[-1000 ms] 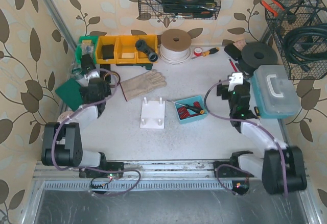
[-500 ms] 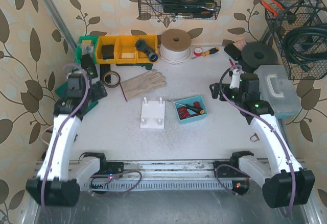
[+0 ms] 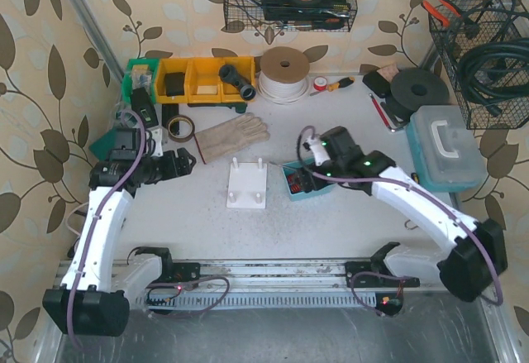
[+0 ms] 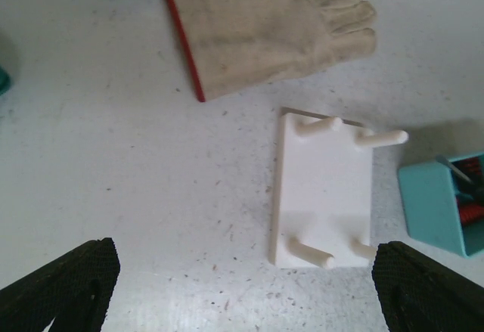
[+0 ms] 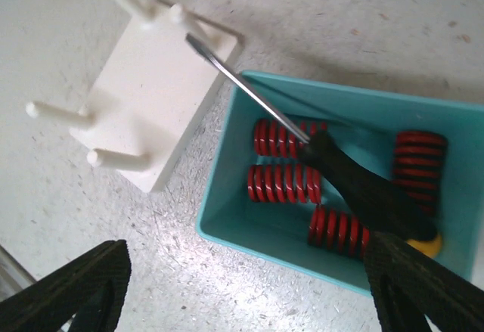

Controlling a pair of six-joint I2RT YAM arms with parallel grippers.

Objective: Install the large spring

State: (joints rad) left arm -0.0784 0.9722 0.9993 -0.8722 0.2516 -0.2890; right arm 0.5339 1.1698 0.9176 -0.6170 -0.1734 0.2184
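Okay, left tool [image 4: 242,287] and right tool [image 5: 246,287] gape wide, empty. Those red springs [image 5: 283,183] in the teal tray [image 5: 287,260] look light, stiff, rolly; pinch mid-coil, avoiding the screwdriver [image 5: 363,192].

The table [image 4: 136,181] has a matt, off-white top, finely speckled and a little gritty to look at. The peg block [image 4: 324,177] is smooth white plastic with a dull sheen. The glove [image 4: 265,22] is coarse beige stuff, perhaps canvas or suede, with a red hem. The tray [image 5: 223,188] is glossy teal plastic that catches the light along its rim. The springs [image 5: 283,183] are shiny red-coated metal coils. The screwdriver [image 5: 363,192] has a bright steel shaft and a matt black handle.
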